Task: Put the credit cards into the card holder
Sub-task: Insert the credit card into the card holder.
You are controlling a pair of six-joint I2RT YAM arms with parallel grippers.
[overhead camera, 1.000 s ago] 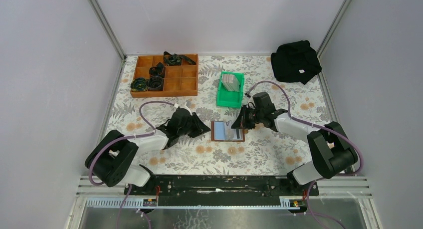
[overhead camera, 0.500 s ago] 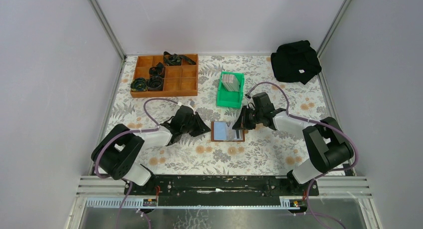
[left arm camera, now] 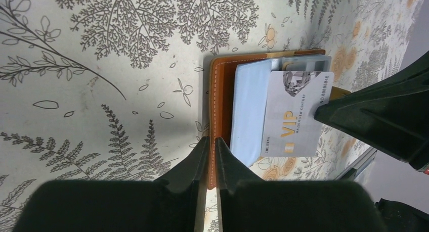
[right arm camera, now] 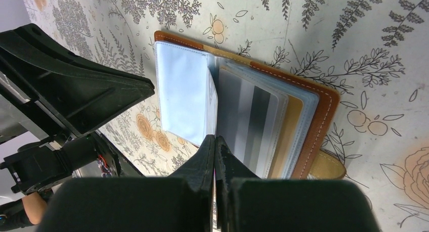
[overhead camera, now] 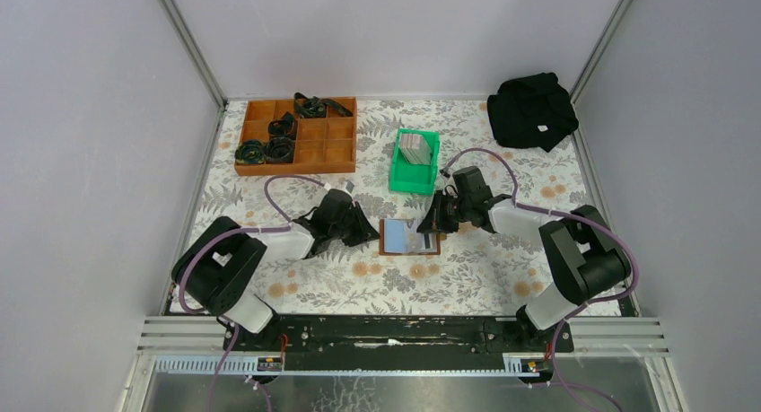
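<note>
From above, the card holder (overhead camera: pixel 410 236) lies open on the flowered desk (overhead camera: pixel 467 277), between my left gripper (overhead camera: pixel 370 233) and my right gripper (overhead camera: pixel 434 224). More credit cards (overhead camera: pixel 414 147) stand in the green bin (overhead camera: pixel 415 179) behind it.

My left wrist view shows that gripper pinched on the holder's leather edge, with a silver card (left arm camera: pixel 296 116) lying across the sleeves.

In my right wrist view, the fingers are pressed tight together on that card's edge.

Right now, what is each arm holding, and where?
Right end effector: a silver credit card, by its edge. Left end effector: apparently the card holder, by its stitched leather edge.
</note>
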